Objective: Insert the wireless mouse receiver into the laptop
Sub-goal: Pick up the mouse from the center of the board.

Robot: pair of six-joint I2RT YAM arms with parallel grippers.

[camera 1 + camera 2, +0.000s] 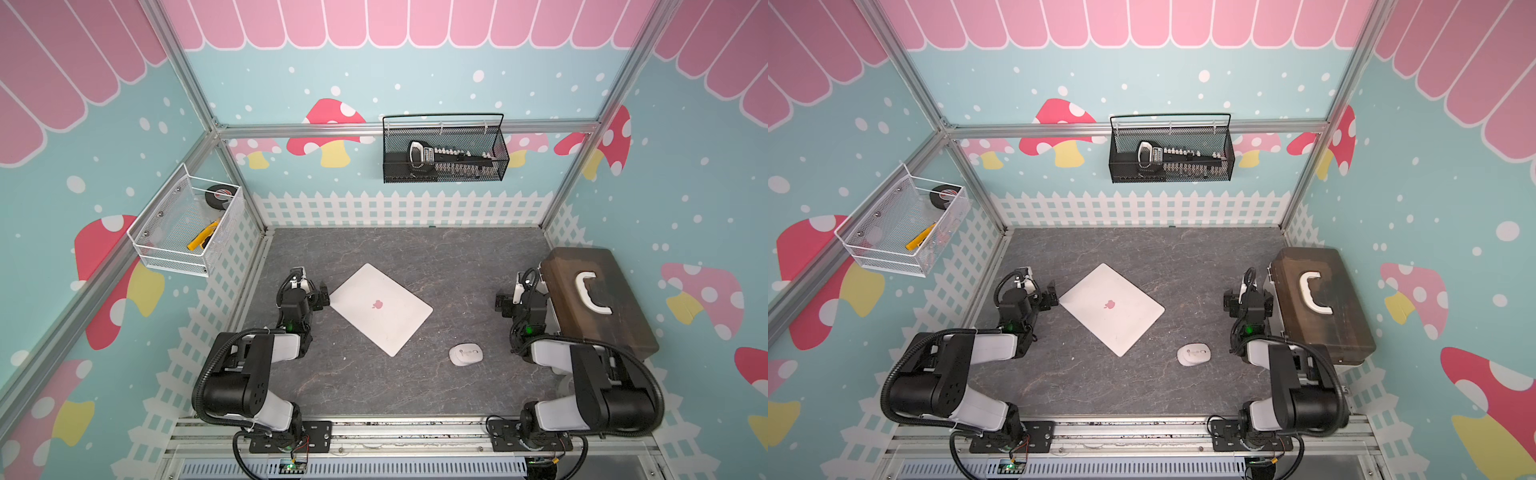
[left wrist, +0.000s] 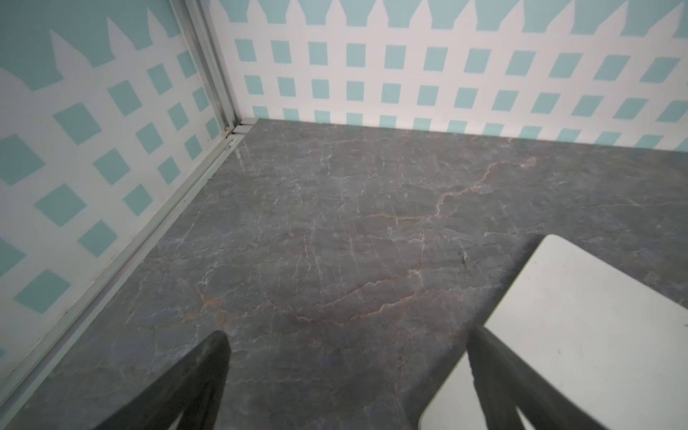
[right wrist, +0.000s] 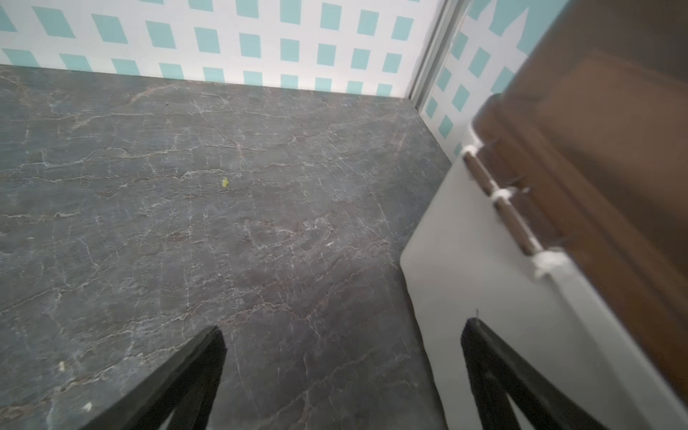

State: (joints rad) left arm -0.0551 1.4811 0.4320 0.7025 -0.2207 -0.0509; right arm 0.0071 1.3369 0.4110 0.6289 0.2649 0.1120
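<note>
Black wall basket (image 1: pixel 444 171): one dark tool (image 1: pixel 424 156) with a row of small bits.
White wall basket (image 1: pixel 174 258): one black tape roll (image 1: pixel 222 195), one yellow tool (image 1: pixel 201 239).
Brown box (image 1: pixel 623 324): lid down, inside hidden.
Count: two baskets, one box, one mouse (image 1: pixel 466 354), one laptop (image 1: pixel 380 309).
Laptop place: closed, flat, turned diagonal at the middle of the table (image 1: pixel 415 386).
Wireless mouse receiver: cannot tell; a tiny whitish speck (image 1: pixel 344 358) lies near the laptop's near corner.
Left gripper (image 2: pixel 350 372): jaws spread, empty, beside a laptop corner.
Right gripper (image 3: pixel 342 365): jaws spread, empty, beside the box.
</note>
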